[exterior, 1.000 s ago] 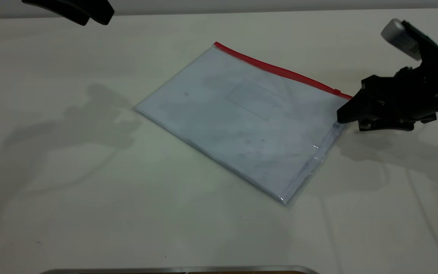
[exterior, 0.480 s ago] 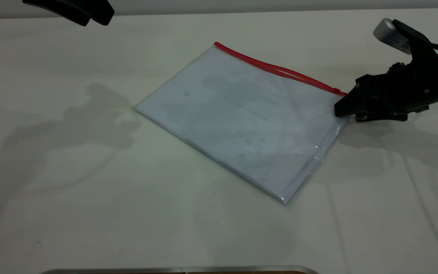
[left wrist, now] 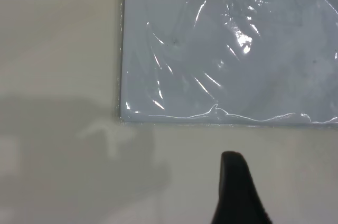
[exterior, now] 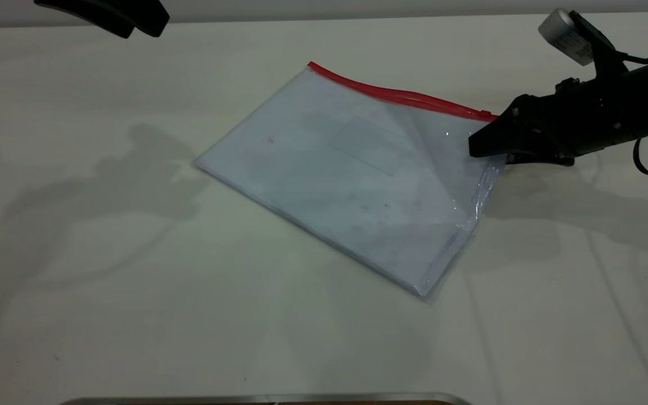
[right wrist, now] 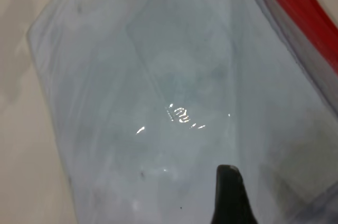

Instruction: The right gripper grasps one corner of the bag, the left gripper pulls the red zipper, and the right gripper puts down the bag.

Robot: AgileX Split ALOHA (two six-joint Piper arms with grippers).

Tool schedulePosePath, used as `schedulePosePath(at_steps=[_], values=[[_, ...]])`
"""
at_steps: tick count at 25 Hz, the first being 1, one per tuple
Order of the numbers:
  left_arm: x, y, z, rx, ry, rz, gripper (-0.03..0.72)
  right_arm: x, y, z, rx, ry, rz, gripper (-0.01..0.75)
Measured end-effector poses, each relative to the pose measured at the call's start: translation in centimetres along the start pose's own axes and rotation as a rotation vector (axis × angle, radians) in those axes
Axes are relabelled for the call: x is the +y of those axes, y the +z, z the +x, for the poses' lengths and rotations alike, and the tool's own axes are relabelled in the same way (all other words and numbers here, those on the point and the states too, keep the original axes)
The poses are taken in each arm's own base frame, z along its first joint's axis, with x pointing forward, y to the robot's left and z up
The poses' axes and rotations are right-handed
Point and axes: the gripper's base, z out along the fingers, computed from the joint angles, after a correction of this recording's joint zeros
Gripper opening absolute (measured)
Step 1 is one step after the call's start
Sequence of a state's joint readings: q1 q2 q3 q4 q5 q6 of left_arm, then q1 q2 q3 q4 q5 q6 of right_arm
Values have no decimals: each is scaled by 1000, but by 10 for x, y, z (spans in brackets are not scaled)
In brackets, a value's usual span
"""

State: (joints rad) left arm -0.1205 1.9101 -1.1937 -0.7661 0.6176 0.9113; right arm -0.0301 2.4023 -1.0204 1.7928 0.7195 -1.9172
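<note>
Plastic, clear and glossy, made up the bag (exterior: 352, 174), a large flat rectangle lying slantwise in the middle of the pale surface (exterior: 104, 292). Bluish-white sheets showed through it, with a faint rectangular label pocket on its face. The red zipper (exterior: 397, 95) ran as a thin strip along the far long edge, ending in a tiny slider tab beside the right arm.

The right pincer (exterior: 478, 147) had closed on the corner of the bag nearest that tab, its black fingers pinching the film, and that corner stood raised off the surface while the opposite corner lay flat. Near the grip the red strip bowed and the film creased in shiny ridges.

The left pincer (exterior: 133, 19) hung high at the far left, well apart from the bag; I could not tell whether it was open or closed. From its wrist view one dark finger (left wrist: 237, 192) showed above bare surface just beside a bag corner.

I judged the bag light, limp and slippery: the film would sag and slide rather than hold its shape. A hold at the corner by the seam looked soundest, and the slider tab, being so small, would want a fine, square pinch.
</note>
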Motion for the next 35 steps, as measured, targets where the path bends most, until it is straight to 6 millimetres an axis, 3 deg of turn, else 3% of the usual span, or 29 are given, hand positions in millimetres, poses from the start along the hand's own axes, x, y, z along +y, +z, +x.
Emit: schedulePosePath(at_steps=[5, 15, 35], values=[[0, 0, 0, -1, -1, 1, 518, 1, 0, 0, -3, -5, -9, 464], [0, 0, 0, -3, -3, 0, 517, 2, 0, -1, -10, -58, -25, 177], [-1, 0, -2, -24, -29, 14, 517, 13, 10, -6, -4, -127, -44, 139]])
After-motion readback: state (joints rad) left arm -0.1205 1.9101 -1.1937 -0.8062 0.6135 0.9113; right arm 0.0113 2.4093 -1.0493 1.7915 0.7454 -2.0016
